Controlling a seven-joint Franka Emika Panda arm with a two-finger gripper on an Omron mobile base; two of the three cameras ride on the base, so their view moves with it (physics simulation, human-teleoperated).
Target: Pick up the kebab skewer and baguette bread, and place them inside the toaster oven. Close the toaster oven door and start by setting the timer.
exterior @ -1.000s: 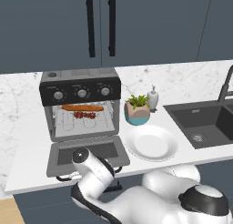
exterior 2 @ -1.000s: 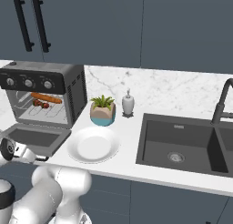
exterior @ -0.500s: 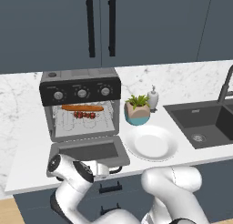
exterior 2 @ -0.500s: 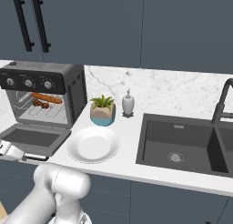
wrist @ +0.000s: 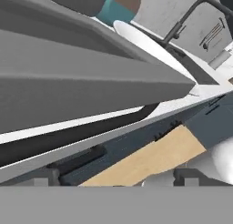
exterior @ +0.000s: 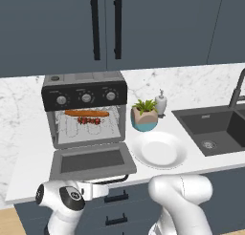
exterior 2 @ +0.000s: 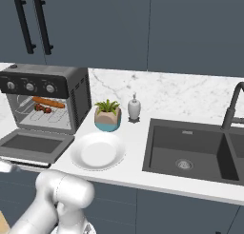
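Observation:
The toaster oven [exterior: 84, 92] stands on the counter with its door [exterior: 91, 161] dropped flat. On the wire rack inside lies the orange-brown baguette bread [exterior: 87, 113], and the dark red kebab skewer [exterior: 89, 120] rests just in front of it. Both also show in the right base view, the baguette [exterior 2: 48, 102] and the skewer [exterior 2: 43, 109]. My gripper [exterior: 106, 191] hangs below the door's front edge, against the cabinet front. In the hand view the gripper [wrist: 118, 176] is open and holds nothing, looking at the door's grey front edge and its black bar handle [wrist: 132, 119].
A white plate [exterior: 159, 150] sits right of the door. Behind it are a potted plant [exterior: 143, 115] and a soap bottle [exterior: 161, 102]. The dark sink [exterior: 215, 129] with its faucet is at the right. Drawer handles [exterior: 117, 218] run under the counter edge.
The arm has swung down and to the left, from in front of the door to below the counter edge. The jaws have spread wider.

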